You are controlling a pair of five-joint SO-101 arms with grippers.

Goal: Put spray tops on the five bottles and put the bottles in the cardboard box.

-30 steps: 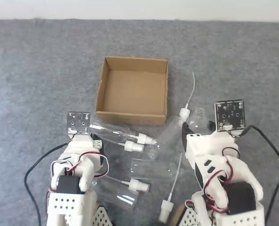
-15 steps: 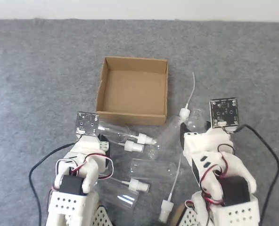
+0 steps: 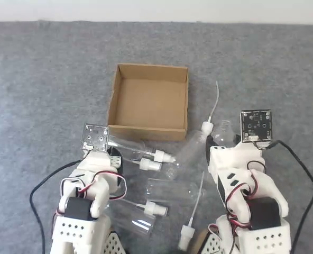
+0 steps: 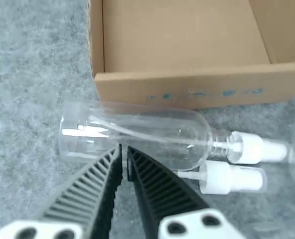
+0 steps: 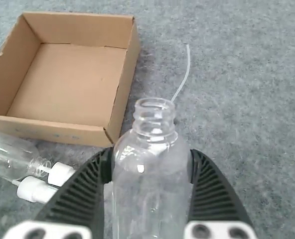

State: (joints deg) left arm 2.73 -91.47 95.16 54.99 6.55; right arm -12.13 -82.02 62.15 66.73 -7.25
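The open cardboard box (image 3: 147,132) (image 4: 187,89) (image 5: 48,127) sits mid-table with nothing inside. In front of it lies a clear bottle (image 3: 127,148) (image 4: 137,134) with a white spray top on. My left gripper (image 3: 116,156) (image 4: 123,155) is shut, its tips right at that bottle's side. A second white spray top (image 3: 150,165) (image 4: 227,177) lies beside the bottle's neck. My right gripper (image 3: 223,136) (image 5: 148,167) is shut on an open-necked clear bottle (image 3: 226,131) (image 5: 150,149), held upright to the right of the box.
A loose spray top (image 3: 206,127) with a long tube lies by the box's right corner. An uncapped bottle (image 3: 191,151) and another clear bottle (image 3: 172,188) lie between the arms. Nearer the bases are an uncapped bottle (image 3: 138,217) and two more spray tops (image 3: 186,233).
My left arm has shifted right, closer to the capped bottle in front of the box. My right arm swayed slightly with the bottle in it and ends almost where it was.
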